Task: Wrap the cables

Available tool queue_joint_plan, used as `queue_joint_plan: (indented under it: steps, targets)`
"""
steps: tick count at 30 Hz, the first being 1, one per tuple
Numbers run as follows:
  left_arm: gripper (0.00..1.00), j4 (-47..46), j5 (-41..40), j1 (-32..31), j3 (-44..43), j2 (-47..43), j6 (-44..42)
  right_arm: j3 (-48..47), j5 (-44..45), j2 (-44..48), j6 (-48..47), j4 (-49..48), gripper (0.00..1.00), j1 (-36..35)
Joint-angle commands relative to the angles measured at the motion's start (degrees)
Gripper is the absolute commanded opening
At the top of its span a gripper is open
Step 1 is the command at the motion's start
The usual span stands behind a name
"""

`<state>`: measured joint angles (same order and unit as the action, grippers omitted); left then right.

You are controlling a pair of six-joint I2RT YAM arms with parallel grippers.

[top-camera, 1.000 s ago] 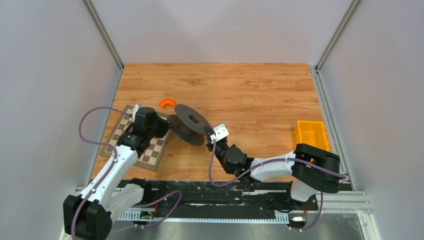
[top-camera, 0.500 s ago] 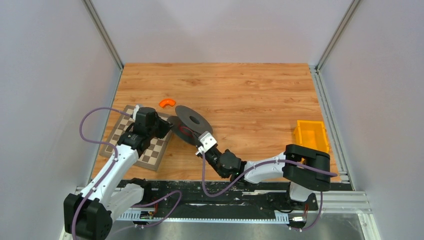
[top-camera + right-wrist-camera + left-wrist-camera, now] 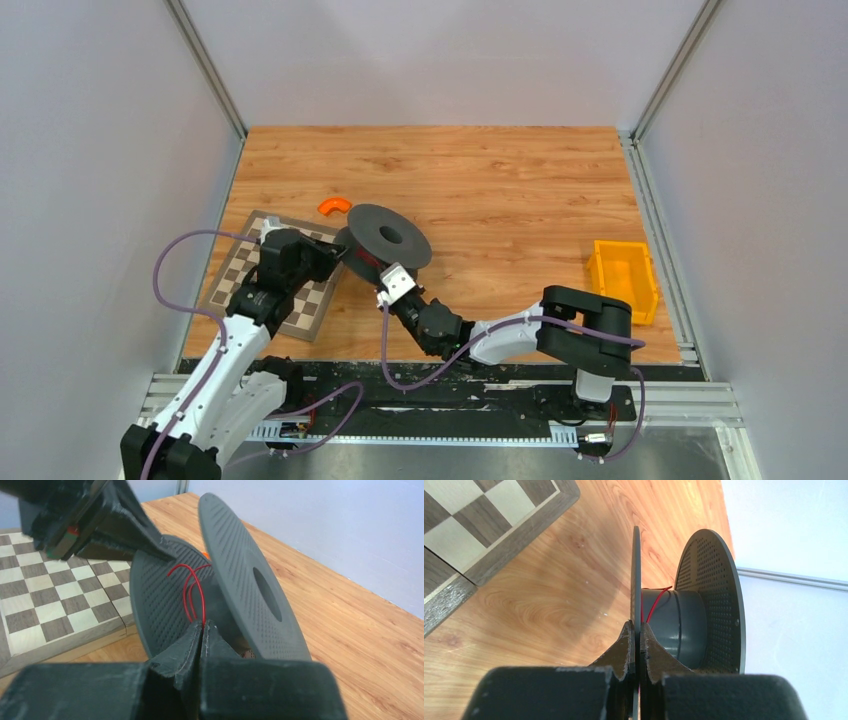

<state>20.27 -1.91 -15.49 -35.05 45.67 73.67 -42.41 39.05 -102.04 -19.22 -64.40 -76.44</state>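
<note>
A black spool [image 3: 388, 238] is held tilted above the wooden table, beside a chessboard. My left gripper [image 3: 638, 630] is shut on the thin edge of the spool's near flange [image 3: 636, 570]; the grey hub [image 3: 676, 625] lies just beyond it. A thin red cable [image 3: 192, 587] loops loosely between the two flanges. My right gripper [image 3: 204, 625] is shut on that cable, its tips right at the gap between the flanges. In the top view the left gripper [image 3: 338, 256] meets the spool from the left. The right gripper [image 3: 383, 268] meets it from the front.
A chessboard [image 3: 262, 285] lies under the left arm, at the table's left. An orange curved piece [image 3: 334, 205] sits just behind the spool. A yellow bin [image 3: 622, 280] stands at the right edge. The right arm stretches low along the near edge.
My right arm has swung left and nearer, carrying the pinched cable round the front of the spool. The spool has tipped flatter. The left arm has shifted slightly toward me.
</note>
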Motion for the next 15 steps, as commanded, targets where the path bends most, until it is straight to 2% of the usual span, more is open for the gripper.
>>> queue_joint_plan:
  steps: [1, 5, 15]
  targets:
    - [0.0, -11.7, 2.5, 0.1, 3.8, -4.2, 5.3, -3.8, 3.4, -1.0, 1.9, -1.4, 0.0, -0.1]
    - [0.0, -16.8, 2.6, 0.1, 7.8, -6.8, 5.4, -5.5, 2.8, -1.2, 6.7, 4.1, 0.0, 0.1]
    - [0.0, -19.9, 0.4, 0.1, 10.6, -10.9, 3.5, -6.6, 4.6, -1.5, 11.2, 11.9, 0.0, 0.2]
